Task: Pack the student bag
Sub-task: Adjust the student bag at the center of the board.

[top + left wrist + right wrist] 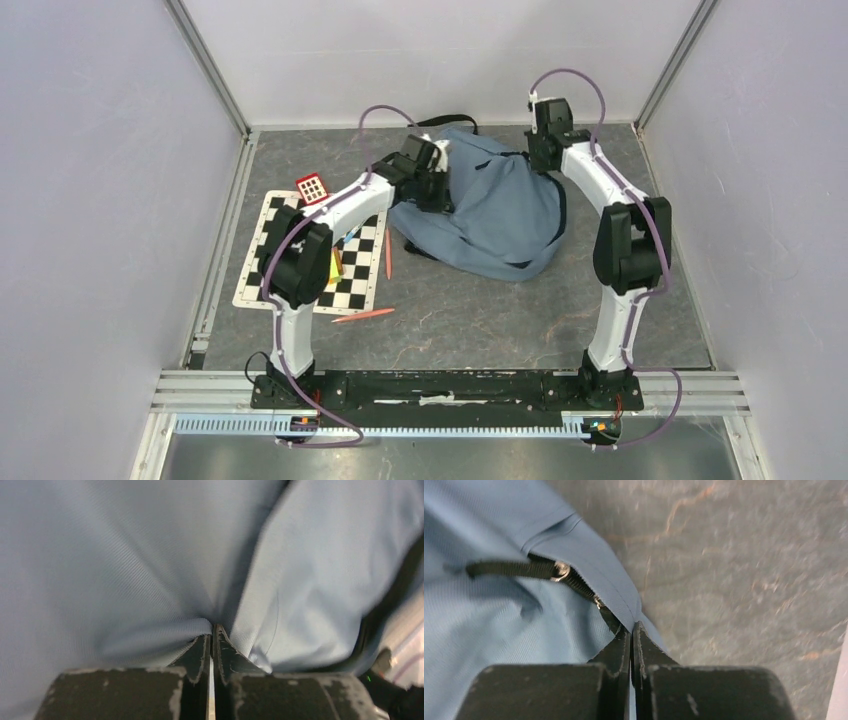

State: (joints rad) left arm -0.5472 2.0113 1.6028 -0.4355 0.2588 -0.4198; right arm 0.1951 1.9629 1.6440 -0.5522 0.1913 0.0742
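The student bag [500, 210], a blue-grey fabric backpack, lies crumpled at the back middle of the table. My left gripper [432, 172] is at its left upper edge, shut on a fold of the bag's fabric [165, 630]; the jaws are pressed together with cloth between the tips. My right gripper [537, 150] is at the bag's right upper edge, shut on the fabric edge [624, 595] beside the dark zipper [574, 580] and its metal slider. A black strap [455, 120] trails behind the bag.
A checkerboard mat [315, 250] lies at the left with a red-and-white calculator-like item [312, 187] at its far corner and a yellow object [336, 266] under the left arm. Two orange pencils lie near it [388, 255] [363, 315]. Walls enclose the table.
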